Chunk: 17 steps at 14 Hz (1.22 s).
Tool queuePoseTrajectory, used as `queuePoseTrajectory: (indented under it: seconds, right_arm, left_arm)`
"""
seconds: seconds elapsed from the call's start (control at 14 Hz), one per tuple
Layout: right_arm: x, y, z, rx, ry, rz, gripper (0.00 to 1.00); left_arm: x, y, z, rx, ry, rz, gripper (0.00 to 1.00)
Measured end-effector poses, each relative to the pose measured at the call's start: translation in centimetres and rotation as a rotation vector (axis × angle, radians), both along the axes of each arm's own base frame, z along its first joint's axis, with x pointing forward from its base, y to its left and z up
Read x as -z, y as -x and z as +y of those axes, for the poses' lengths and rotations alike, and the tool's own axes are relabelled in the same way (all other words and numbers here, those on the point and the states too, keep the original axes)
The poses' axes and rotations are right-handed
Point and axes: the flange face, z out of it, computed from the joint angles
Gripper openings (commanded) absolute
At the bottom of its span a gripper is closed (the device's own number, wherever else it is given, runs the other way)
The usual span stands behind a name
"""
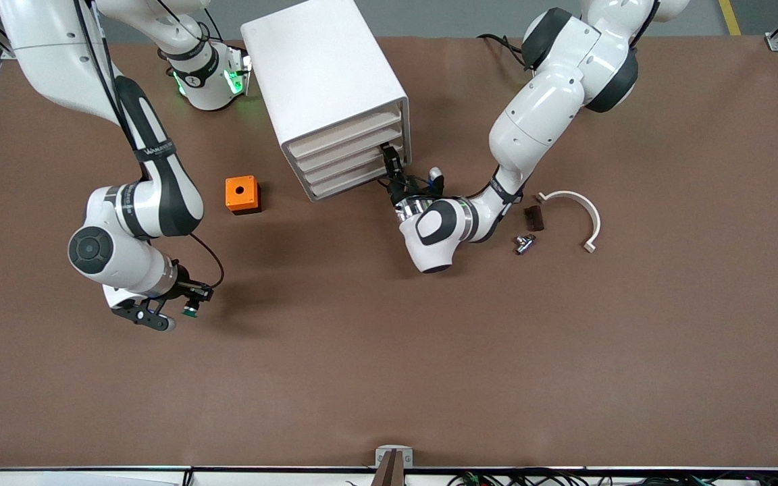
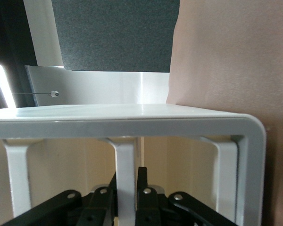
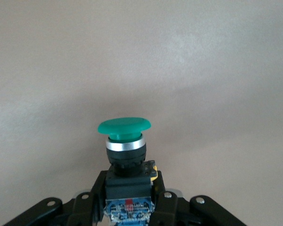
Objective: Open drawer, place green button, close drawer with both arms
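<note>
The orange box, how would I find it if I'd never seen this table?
Find the big white drawer cabinet on the brown table. Beside it, toward the right arm's end, sits the orange box, alone on the table. It is the only orange thing, a small cube with a round dark hole in its top.

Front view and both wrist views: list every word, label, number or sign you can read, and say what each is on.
Right arm: white lettering on a black band, too small to read.
Round mark on the right arm's wrist: too small to read.
Cabinet, orange box, button: no text.
Left wrist view: none.
</note>
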Motion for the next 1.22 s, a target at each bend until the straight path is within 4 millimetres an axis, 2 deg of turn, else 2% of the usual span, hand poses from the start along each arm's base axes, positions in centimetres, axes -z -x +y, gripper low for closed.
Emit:
queuePoseTrajectory:
  seconds: [0.29,0.57,0.93,1.22]
  right_arm:
    - [-3.5,1.2,2.9,0.064,0.008,0.023,0.0]
    - [-5.4,3.0,8.3,0.146,0.022,0.041,0.0]
    - [-6.4,6.1,16.4,0.263,0.038,0.043,0.0]
    - [-7.5,9.5,21.8,0.361,0.049,0.037,0.0]
  left_arm:
    - [0.0,-0.1,0.1,-0.001,-0.001,-0.001,0.11]
    - [0.0,-1.0,0.7,-0.018,-0.001,-0.005,0.12]
    - [-0.2,-4.1,3.2,-0.094,0.004,-0.004,0.13]
    - [-0.3,-7.1,5.9,-0.161,0.007,-0.005,0.14]
